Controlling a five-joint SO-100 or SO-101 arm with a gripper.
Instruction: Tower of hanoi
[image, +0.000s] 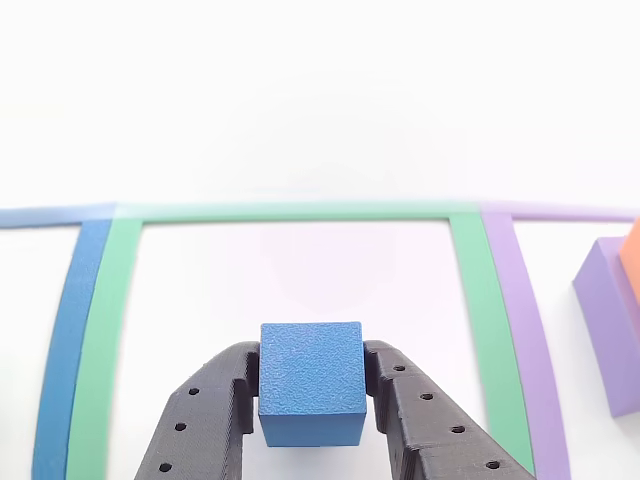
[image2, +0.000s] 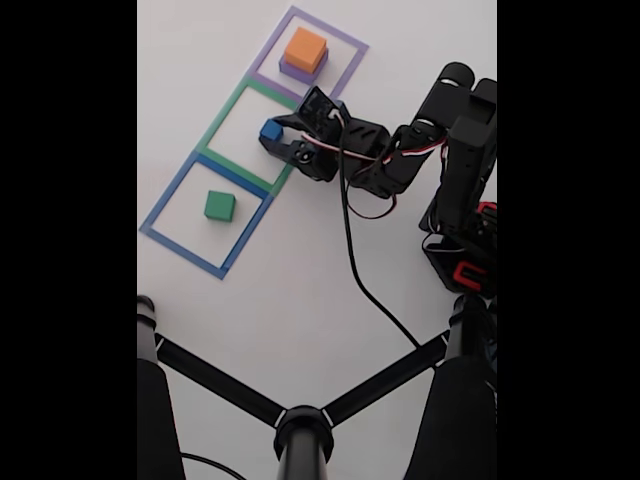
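I have the claw (image: 310, 400) clamped on the blue block (image: 311, 382), low centre of the other view, inside the green outline (image: 300, 212). In the fixed view the orange block (image2: 305, 47) sits on the purple block (image2: 300, 70) at top centre, and the green block (image2: 219, 206) lies within the blue outline (image2: 160, 238) on the white table (image2: 300, 300).

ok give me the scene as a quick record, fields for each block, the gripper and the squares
blue block: clamped between the gripper fingers, over the green outline
orange block: stacked on the purple block
purple block: inside the purple outline
green block: alone inside the blue outline
gripper: shut on the blue block
table: white
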